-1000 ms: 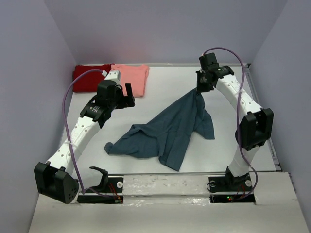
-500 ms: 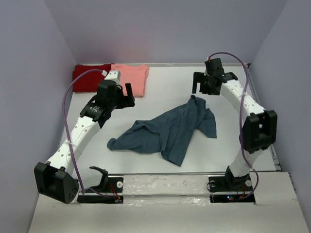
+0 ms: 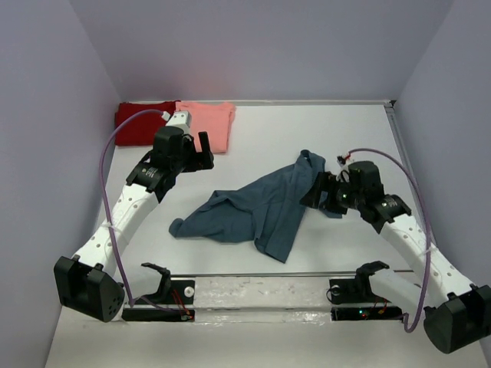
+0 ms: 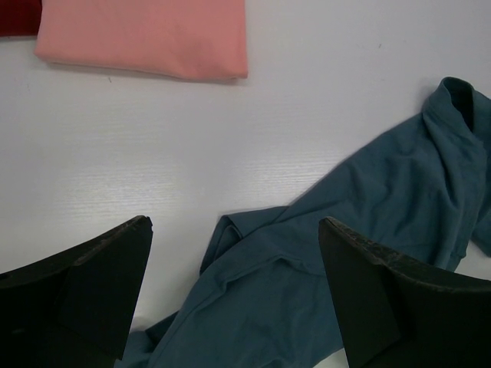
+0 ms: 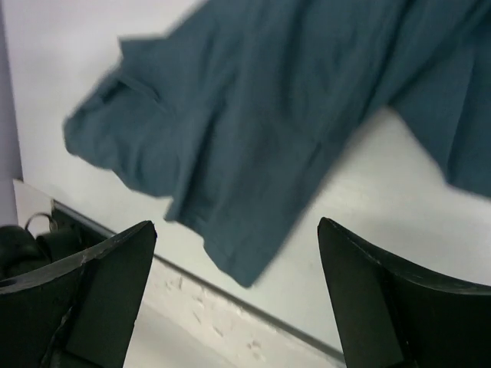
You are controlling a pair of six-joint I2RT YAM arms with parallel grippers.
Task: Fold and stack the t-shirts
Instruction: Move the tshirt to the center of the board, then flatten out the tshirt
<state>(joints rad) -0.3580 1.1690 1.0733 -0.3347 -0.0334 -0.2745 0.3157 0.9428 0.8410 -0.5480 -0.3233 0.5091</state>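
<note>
A crumpled dark teal-blue t-shirt [image 3: 261, 207] [image 4: 330, 253] [image 5: 253, 115] lies loose in the middle of the table, and nothing holds it. A folded salmon-pink t-shirt [image 3: 209, 123] [image 4: 146, 34] and a dark red t-shirt [image 3: 142, 121] [image 4: 19, 15] lie side by side at the far left. My left gripper [image 3: 198, 152] [image 4: 234, 222] hovers open above the teal shirt's far-left edge, with nothing between its fingers. My right gripper [image 3: 316, 192] [image 5: 236, 224] is open and empty, well above the shirt's right side and pointing away from the near edge, to the left.
A pale strip [image 3: 261, 290] [image 5: 230, 307] runs along the near edge of the table between the arm bases. Purple-grey walls close in the left, back and right sides. The right arm [image 3: 406, 230] stretches across the near right.
My right gripper opened and let go of the teal t-shirt, which dropped flat onto the table. The right arm then swung down and nearer. The left arm has not moved.
</note>
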